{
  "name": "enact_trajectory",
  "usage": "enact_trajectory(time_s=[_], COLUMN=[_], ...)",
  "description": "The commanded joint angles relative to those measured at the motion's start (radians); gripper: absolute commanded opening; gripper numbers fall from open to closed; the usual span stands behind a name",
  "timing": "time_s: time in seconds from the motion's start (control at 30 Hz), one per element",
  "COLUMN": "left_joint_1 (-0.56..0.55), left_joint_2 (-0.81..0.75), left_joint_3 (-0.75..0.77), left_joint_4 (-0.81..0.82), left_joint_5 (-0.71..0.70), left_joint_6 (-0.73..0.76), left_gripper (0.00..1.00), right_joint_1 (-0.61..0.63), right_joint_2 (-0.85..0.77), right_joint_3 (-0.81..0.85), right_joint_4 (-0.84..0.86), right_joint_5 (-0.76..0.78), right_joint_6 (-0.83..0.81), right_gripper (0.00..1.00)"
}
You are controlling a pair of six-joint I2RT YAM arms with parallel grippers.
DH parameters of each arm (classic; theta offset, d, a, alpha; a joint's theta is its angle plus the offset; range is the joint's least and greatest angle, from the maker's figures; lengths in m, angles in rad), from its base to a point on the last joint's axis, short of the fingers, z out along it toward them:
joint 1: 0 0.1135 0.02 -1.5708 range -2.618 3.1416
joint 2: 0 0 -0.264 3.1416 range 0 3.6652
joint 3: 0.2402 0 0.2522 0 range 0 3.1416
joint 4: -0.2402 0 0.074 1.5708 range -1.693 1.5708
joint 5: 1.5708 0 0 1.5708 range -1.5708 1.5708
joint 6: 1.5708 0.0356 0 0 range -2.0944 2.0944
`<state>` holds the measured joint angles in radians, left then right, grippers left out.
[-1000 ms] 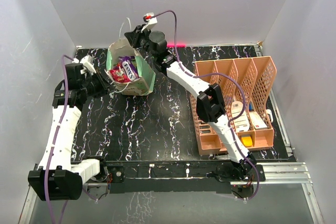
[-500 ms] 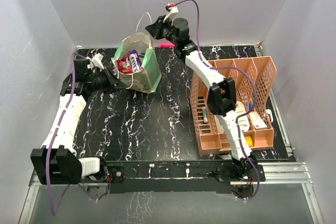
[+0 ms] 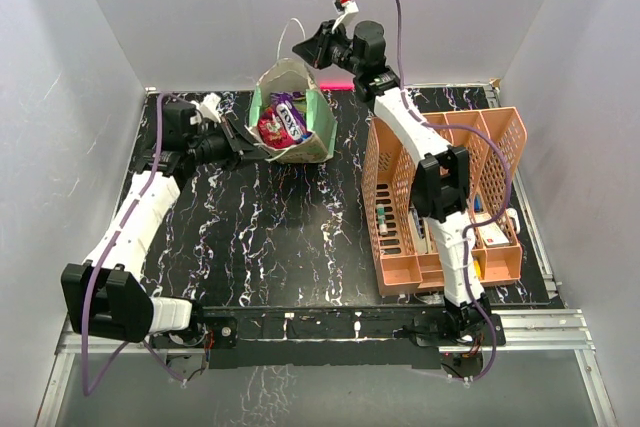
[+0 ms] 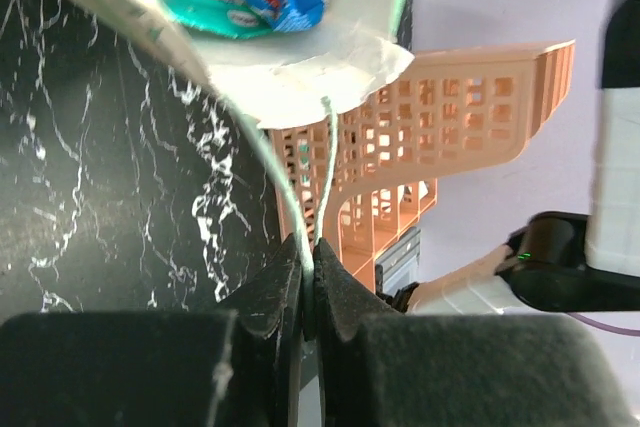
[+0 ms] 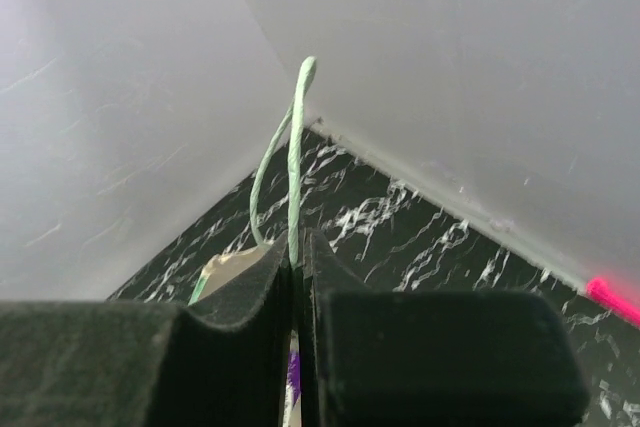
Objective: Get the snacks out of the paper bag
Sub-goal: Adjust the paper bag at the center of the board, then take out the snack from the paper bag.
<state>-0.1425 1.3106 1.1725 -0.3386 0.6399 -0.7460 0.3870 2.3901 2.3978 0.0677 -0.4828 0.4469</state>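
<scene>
The paper bag, beige with green lining, hangs tilted at the back of the table, its mouth facing the camera. Inside it lie snacks: red and purple-pink packets, with teal and blue ones showing in the left wrist view. My left gripper is shut on one thin cord handle at the bag's left. My right gripper is shut on the other cord handle above the bag, holding it up.
A peach slotted plastic organiser with small items stands on the right side of the black marbled table. White walls close in behind and at both sides. The right arm stretches over the organiser's left edge.
Both grippers have carried the bag to the right and a little back, by their handles. The right gripper has risen and the bag now tilts more towards the camera.
</scene>
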Motion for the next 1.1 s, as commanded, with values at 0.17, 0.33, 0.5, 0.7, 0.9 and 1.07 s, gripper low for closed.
enact_trajectory(time_s=[0.17,0.33,0.5,0.7,0.9,1.07], left_joint_1=[-0.009,-0.011,-0.011,-0.011,-0.027,-0.089], left_joint_2=[-0.087,-0.159,-0.257,-0.323,-0.305,-0.258], left_joint_3=[-0.174,-0.223,-0.210,-0.094,-0.016,-0.027], left_joint_4=[-0.056,-0.127,-0.275,-0.386,-0.219,0.083], left_joint_5=[0.053,0.023,-0.103,-0.170,-0.065,-0.042], left_joint_6=[0.020,0.065,0.163,0.285,0.396,0.485], left_gripper=[0.07,0.13,0.33,0.72,0.73,0.73], right_joint_1=[0.093,0.137,0.185,0.196,0.195,0.195], right_joint_2=[-0.349,-0.410,-0.474,-0.515,-0.496,-0.488], right_joint_3=[-0.351,-0.481,-0.578,-0.622,-0.565,-0.551], right_joint_4=[0.167,0.168,0.178,0.155,0.096,0.080], right_joint_5=[-0.095,-0.064,-0.026,0.028,0.033,0.028], right_joint_6=[-0.020,-0.008,-0.007,0.004,-0.003,-0.005], right_gripper=[0.07,0.07,0.07,0.07,0.07,0.07])
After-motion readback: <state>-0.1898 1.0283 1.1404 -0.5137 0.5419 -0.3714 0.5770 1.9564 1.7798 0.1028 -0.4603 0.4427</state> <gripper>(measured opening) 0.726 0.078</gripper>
